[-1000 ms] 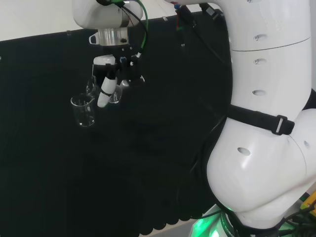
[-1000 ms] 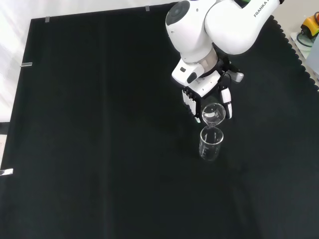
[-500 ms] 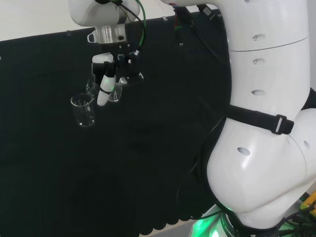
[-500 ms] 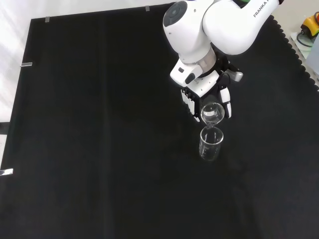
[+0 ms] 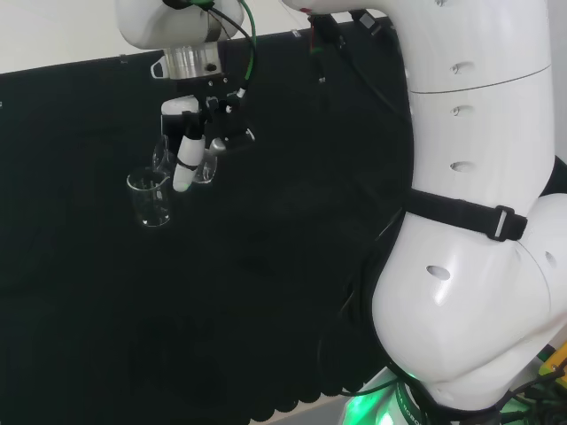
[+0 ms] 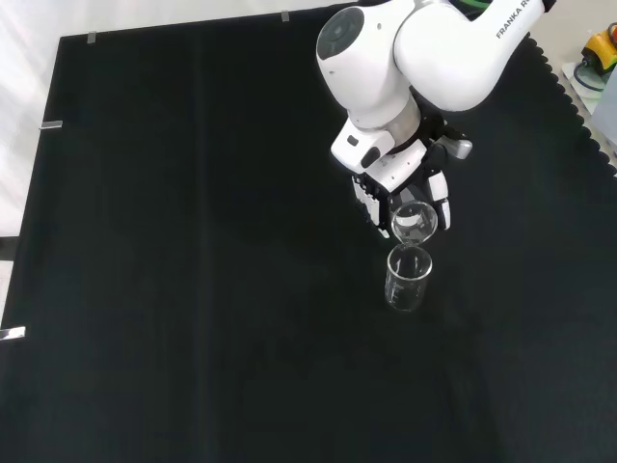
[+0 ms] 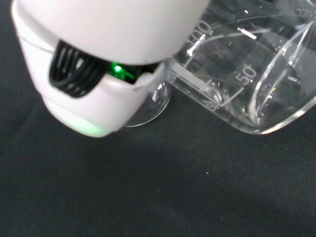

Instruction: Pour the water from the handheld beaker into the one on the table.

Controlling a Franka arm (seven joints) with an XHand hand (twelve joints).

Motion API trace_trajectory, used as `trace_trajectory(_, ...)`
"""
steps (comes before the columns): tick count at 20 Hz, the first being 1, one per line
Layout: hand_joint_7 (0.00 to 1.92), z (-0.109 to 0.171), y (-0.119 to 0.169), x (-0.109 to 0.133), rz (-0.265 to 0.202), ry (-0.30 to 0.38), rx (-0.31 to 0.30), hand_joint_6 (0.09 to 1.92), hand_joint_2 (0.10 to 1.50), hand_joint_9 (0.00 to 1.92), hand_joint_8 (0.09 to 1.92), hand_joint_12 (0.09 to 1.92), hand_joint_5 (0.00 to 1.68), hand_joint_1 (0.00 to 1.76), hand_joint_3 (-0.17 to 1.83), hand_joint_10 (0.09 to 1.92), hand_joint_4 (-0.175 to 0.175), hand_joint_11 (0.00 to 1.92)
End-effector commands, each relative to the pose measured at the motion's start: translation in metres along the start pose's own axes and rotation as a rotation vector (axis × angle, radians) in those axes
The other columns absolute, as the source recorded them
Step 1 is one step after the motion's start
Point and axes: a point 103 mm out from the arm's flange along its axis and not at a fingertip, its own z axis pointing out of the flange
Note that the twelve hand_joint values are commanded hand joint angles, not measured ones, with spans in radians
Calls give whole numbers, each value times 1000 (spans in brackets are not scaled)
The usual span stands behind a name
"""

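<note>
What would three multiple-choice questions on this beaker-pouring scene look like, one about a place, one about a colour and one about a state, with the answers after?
1. In the front view, where is the beaker on the cloth relative to the handheld beaker?
A. Just below it
B. Far to its left
C. At the cloth's top edge

2. What colour is the cloth?
A. White
B. Black
C. Red

3. How is the handheld beaker held?
A. Upright
B. Tilted toward the other beaker
C. Lying on the cloth

Answers:
1 A: the beaker on the cloth stands directly under the handheld beaker.
2 B: the cloth is black.
3 B: the hand holds it tipped, mouth toward the standing beaker.
</note>
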Motion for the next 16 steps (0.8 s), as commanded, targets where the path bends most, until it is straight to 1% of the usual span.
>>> trace_trajectory(1, 1431, 0, -1, 3, 3, -17, 11, 546, 525, 1705, 500, 677, 1361, 1330, 821, 338, -175, 1273)
trace_trajectory(9, 1429, -2, -3, 7, 7, -46, 17, 551, 523, 1706, 507, 677, 1359, 1330, 825, 344, -175, 1277)
trace_trajectory(16, 1428, -2, -3, 11, 22, -76, 27, 554, 520, 1708, 511, 678, 1359, 1330, 831, 350, -175, 1280)
